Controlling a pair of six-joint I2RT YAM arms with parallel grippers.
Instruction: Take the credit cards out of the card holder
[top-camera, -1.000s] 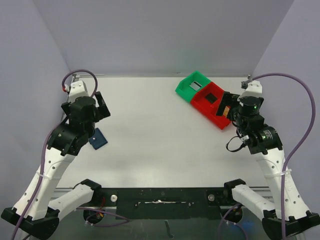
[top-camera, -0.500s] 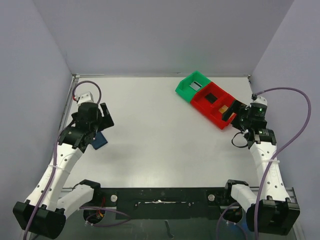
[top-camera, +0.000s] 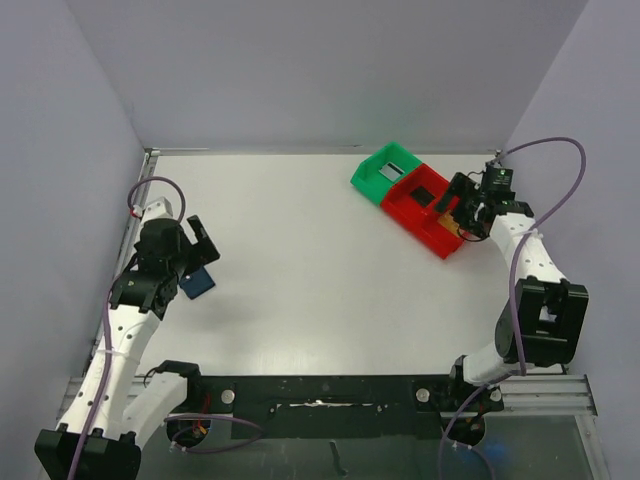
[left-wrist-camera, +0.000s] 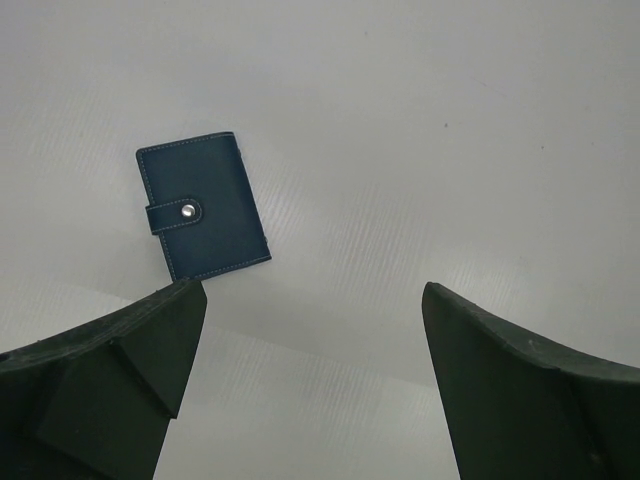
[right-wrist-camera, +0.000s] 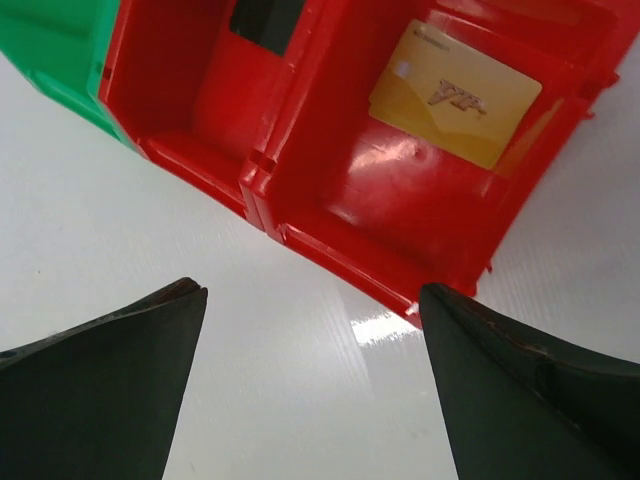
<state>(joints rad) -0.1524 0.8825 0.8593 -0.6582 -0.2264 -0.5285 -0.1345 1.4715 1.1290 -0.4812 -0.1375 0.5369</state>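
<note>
One gold credit card (right-wrist-camera: 455, 92), script reading roughly "VIP", lies in the red bin (right-wrist-camera: 340, 190) at the table's (top-camera: 300, 250) 2 o'clock; one dark card (right-wrist-camera: 265, 20) sits in the next compartment. One card holder (left-wrist-camera: 203, 207), snapped shut, lies at 9 o'clock. The left hand (left-wrist-camera: 312, 290) and right hand (right-wrist-camera: 312, 290) both gape, empty.

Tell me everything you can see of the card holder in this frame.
The card holder is a small dark blue wallet, leather-like, with lighter stitching along its edges. It is closed, a strap with a silver snap fastened across the front, so its inside is hidden. It lies flat on the white table, slightly rotated, touching nothing else.
</note>
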